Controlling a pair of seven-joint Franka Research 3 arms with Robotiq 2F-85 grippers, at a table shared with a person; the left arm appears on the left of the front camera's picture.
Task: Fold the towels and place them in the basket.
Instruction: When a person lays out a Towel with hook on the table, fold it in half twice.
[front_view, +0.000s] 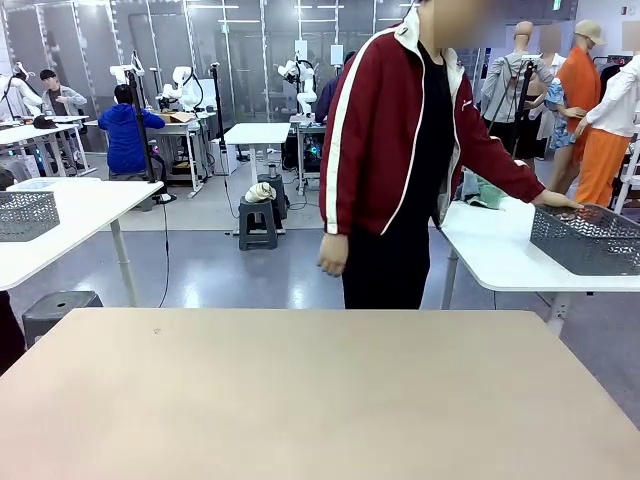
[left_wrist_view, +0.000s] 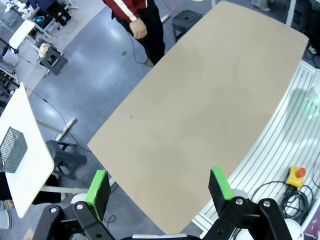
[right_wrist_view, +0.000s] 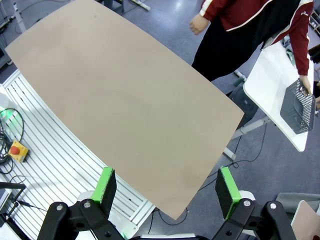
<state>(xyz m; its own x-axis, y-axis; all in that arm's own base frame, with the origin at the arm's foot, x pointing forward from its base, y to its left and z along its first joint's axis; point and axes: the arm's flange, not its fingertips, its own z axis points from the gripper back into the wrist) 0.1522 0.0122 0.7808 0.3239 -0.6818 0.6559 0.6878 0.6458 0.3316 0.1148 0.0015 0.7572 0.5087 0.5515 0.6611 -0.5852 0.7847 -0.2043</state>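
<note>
The towels are out of view. A dark grey lattice basket stands on a white side table at the right, beyond my beige table. The person in a red jacket rests one hand on its rim; the basket also appears in the right wrist view. My left gripper hangs open high above the beige table, nothing between its green pads. My right gripper is open too, high over the table's near edge.
A second grey basket sits on another white table at the left. A small green-grey bundle that I cannot identify lies behind the person. A red stop button and cables lie on the slatted robot base.
</note>
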